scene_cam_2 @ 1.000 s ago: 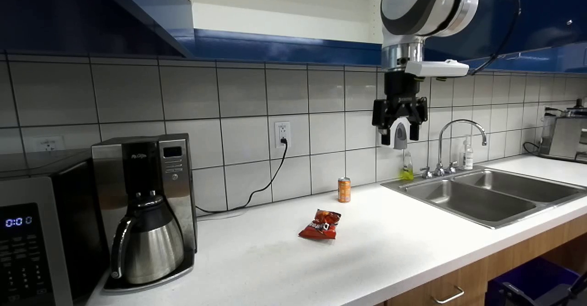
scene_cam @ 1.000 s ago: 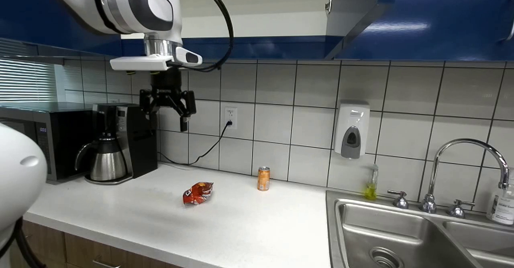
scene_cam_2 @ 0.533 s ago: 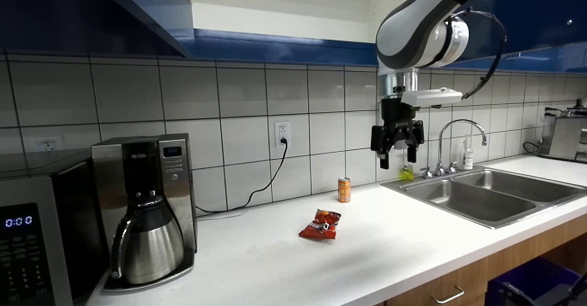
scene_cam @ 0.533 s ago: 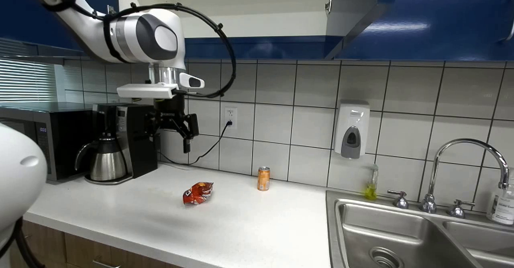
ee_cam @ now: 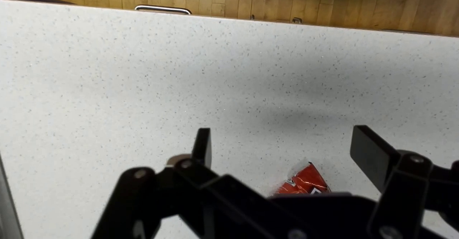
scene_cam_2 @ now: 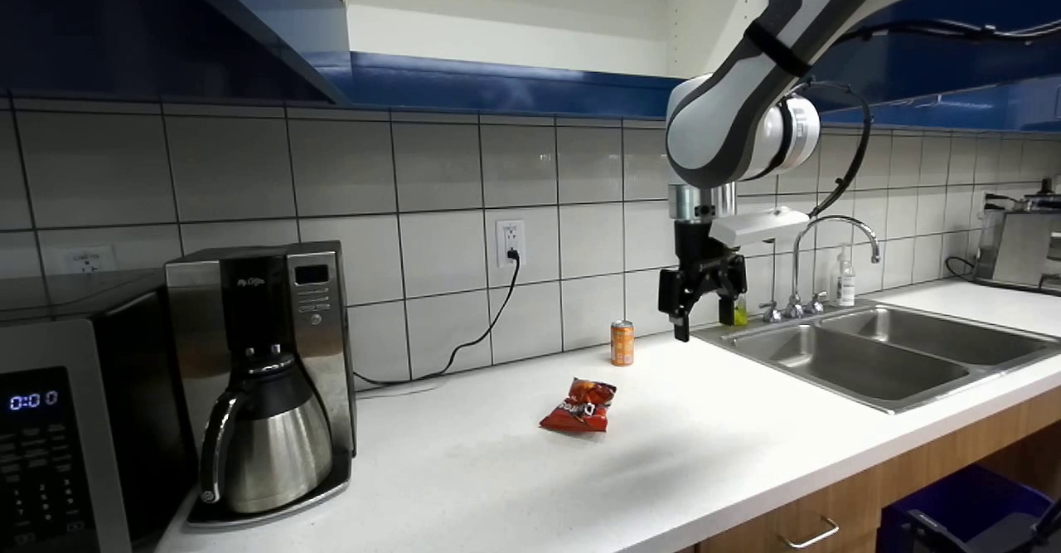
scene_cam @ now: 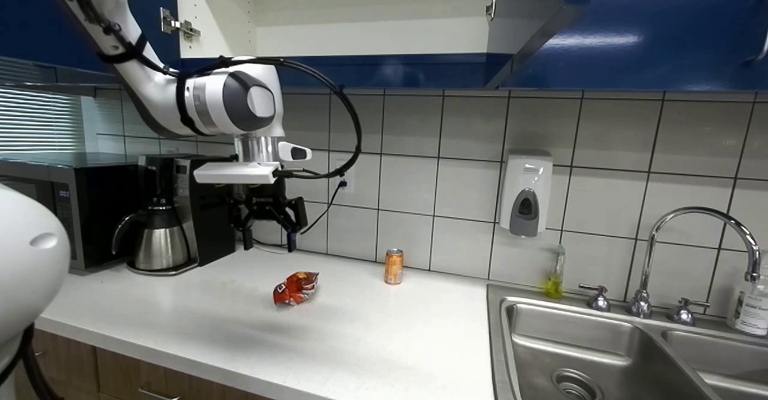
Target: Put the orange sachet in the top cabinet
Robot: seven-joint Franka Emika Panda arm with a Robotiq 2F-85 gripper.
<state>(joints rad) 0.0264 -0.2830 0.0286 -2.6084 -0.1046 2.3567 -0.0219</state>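
Claw [scene_cam: 270, 241] lower, with orange can [scene_cam: 393, 267] near sachet [scene_cam: 296, 288]

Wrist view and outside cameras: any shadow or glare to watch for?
Wrist view: soft shadows on the counter, speckles crisp, sachet partly hidden by the dark tool; in an exterior view: white glare on the blue cabinet front; in both exterior views: soft shadow on the counter.

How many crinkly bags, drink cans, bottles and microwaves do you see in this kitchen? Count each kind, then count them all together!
Crinkly bags: 1
Drink cans: 1
Bottles: 2
Microwaves: 1
Total: 5
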